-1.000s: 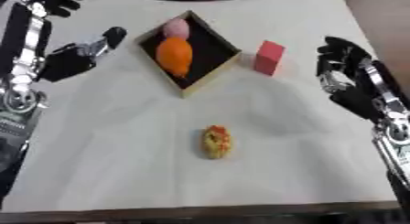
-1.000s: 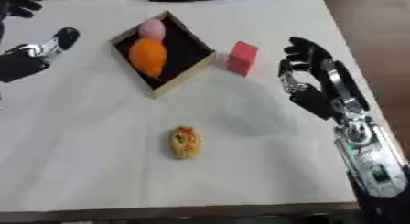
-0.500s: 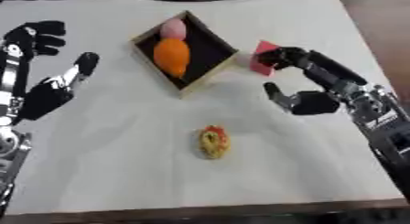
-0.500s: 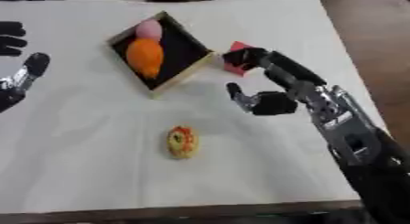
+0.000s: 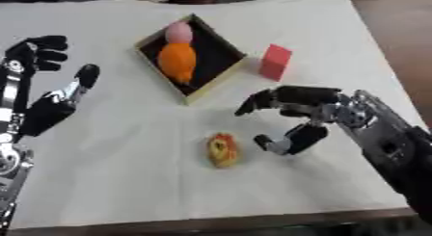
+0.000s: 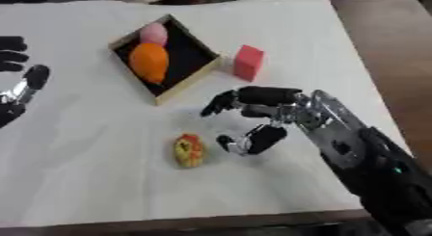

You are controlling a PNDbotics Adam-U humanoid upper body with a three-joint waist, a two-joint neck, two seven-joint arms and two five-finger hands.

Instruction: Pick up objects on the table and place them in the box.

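A small yellow and red object (image 5: 222,149) lies on the white cloth in the lower middle. My right hand (image 5: 302,115) hovers just to its right, open, fingers and thumb spread toward it, not touching. A pink block (image 5: 275,61) stands to the right of the box (image 5: 211,82), a shallow wooden tray with a dark inside. In the box lie an orange object (image 5: 178,61) and a pink one (image 5: 178,32). My left hand (image 5: 49,98) is open at the left edge, away from everything.
The white cloth (image 5: 118,182) covers the table to its front edge (image 5: 211,221). A brown strip of bare table (image 5: 397,37) runs along the right. Dark shapes show beyond the far edge.
My right hand has come down and leftward from beside the pink block to just right of the yellow object. My left hand has shifted a little.
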